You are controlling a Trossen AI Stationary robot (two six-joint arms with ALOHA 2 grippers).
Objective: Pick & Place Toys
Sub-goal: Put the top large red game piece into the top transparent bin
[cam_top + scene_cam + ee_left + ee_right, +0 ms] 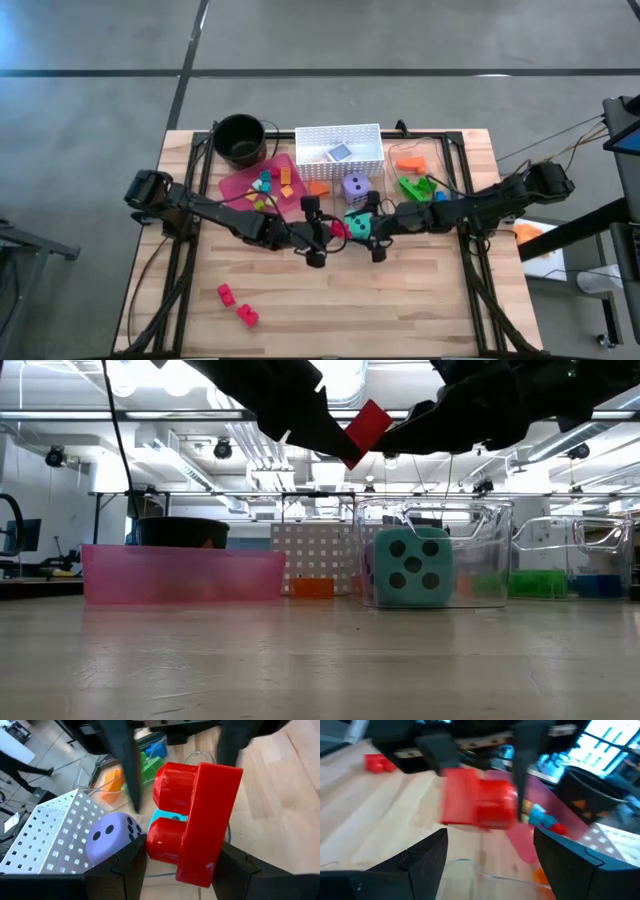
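So from my remote seat: the left gripper (322,237) is up off the table near the middle, jaws pinching a red brick (195,822). The low view shows that brick (366,428) hanging in the air, tilted, well above the wood. The right gripper (375,238) is just beside it, facing it, jaws spread with nothing between them; its wrist cam looks straight at the red brick (479,802) with the left arm's fingers on either side of it.

Right under the two grippers sits the teal die (411,566), resting on the table inside what looks like a clear plastic container (492,550). The purple die (355,186) is just behind it, close to the white perforated basket (338,138), which has a small card (339,153) lying in it. The pink tray (240,184) holds a few small bricks (blue, orange, yellow), and the black pot (239,138) sits at its far corner.

Other bits: an orange brick (408,163) and green bricks (416,186) off on the right side, one more orange brick (318,187) between tray and purple die, and two red bricks (236,305) well apart from everything, near the front left edge.
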